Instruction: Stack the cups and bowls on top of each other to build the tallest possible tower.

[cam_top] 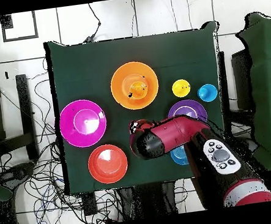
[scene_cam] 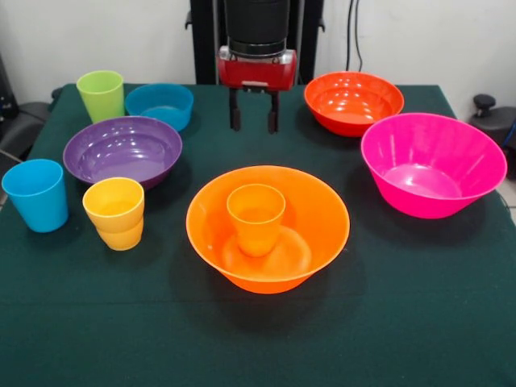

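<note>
i see the hand point(scene_cam: 253, 121) hanging empty, fingers apart. the orange cup point(scene_cam: 255, 218) stands upright inside the wide orange bowl point(scene_cam: 322, 218) mid-table.

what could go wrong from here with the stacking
The orange cup stands upright and loose in the wide orange bowl, so a bowl set on it may tip it. The open end effector hangs between the blue bowl and red bowl and could clip either one.

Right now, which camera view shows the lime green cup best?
The front view: the lime green cup stands upright in full sight at the table's far left, beside the small blue bowl. In the overhead view the robot arm covers that spot, so the cup cannot be seen.
</note>
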{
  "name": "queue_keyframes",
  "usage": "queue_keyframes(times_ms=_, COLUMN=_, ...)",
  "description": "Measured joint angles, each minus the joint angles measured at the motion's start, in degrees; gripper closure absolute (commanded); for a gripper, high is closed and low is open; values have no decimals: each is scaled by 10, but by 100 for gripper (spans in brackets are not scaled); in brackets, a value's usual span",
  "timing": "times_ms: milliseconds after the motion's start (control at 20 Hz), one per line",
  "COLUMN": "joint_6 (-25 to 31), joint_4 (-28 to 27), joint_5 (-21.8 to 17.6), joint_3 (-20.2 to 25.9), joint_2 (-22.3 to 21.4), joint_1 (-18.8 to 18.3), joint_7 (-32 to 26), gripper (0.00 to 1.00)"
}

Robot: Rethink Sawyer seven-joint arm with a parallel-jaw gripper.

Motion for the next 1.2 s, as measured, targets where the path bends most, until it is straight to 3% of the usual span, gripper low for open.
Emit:
queue_keyframes(times_ms=400, joint_6=0, joint_4=6, joint_5=0, joint_3=40, joint_2=-17, joint_1=-50, joint_7=-26, gripper=0)
queue_keyframes(times_ms=800, joint_6=10, joint_4=50, joint_5=-5, joint_3=59, joint_2=-62, joint_1=-113, joint_7=-26, gripper=0)
queue_keyframes(times_ms=1200, joint_6=10, joint_4=51, joint_5=-58, joint_3=40, joint_2=-49, joint_1=-90, joint_7=-26, gripper=0)
